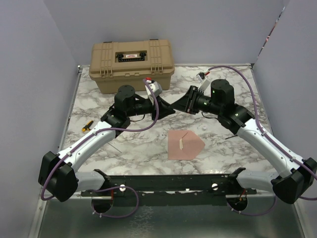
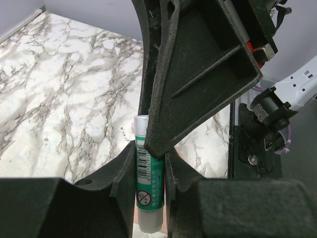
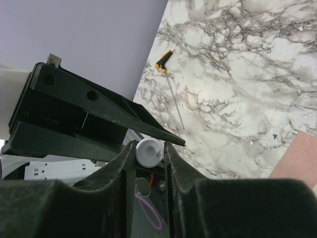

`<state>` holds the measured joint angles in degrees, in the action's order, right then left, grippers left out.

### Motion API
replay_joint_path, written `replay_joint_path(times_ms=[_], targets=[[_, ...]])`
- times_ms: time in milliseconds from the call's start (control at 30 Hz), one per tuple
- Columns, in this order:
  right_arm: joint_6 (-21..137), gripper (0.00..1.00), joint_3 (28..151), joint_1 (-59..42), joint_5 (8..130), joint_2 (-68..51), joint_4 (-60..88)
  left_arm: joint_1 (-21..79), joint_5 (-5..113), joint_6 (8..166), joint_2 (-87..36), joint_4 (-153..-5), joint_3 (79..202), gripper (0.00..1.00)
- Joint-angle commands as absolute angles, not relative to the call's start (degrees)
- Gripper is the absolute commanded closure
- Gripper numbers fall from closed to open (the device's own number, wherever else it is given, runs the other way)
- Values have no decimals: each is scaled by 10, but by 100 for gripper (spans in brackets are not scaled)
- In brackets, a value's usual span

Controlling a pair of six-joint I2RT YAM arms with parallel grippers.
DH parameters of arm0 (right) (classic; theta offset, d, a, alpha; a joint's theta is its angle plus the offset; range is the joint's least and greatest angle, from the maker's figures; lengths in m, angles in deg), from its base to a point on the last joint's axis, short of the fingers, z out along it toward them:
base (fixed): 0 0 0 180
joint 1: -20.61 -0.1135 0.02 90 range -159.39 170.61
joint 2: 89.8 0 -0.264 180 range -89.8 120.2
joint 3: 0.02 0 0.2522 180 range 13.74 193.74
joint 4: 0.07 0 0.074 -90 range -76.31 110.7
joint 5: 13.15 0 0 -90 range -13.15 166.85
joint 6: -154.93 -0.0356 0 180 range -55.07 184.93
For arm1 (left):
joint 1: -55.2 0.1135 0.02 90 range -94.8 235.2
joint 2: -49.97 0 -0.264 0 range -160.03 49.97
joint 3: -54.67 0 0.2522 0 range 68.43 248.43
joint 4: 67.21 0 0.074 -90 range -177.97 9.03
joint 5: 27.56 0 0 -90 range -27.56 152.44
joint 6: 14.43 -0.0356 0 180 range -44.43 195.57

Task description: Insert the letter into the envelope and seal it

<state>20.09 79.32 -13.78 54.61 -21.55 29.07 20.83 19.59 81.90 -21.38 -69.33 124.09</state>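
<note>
Two grippers meet tip to tip above the marble table, a glue stick between them.
The left gripper clamps the green stick's body. Its white end sits between the right gripper's fingers; gripped or slack, I cannot tell. Both wrists turn inward. Below them, toward the bases, the envelope lies flat with bare marble around it. A toolbox stands just beyond.

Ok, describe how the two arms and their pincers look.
Both arms have white shells and black joints: left arm, right arm. A purple cable trails along each. Left pincer and right pincer are matte black and wedge-shaped.
</note>
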Motion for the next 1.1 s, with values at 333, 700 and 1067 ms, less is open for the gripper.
replay_joint_path(times_ms=[333, 700, 1067], targets=[[207, 100, 784, -136, 607, -270, 273, 209, 287, 845, -149, -746, 1238, 13], [164, 100, 729, -135, 635, -323, 145, 213, 307, 1180, -122, -635, 1215, 7], [102, 100, 713, -127, 600, -317, 23, 236, 305, 1344, -132, -518, 1208, 25]])
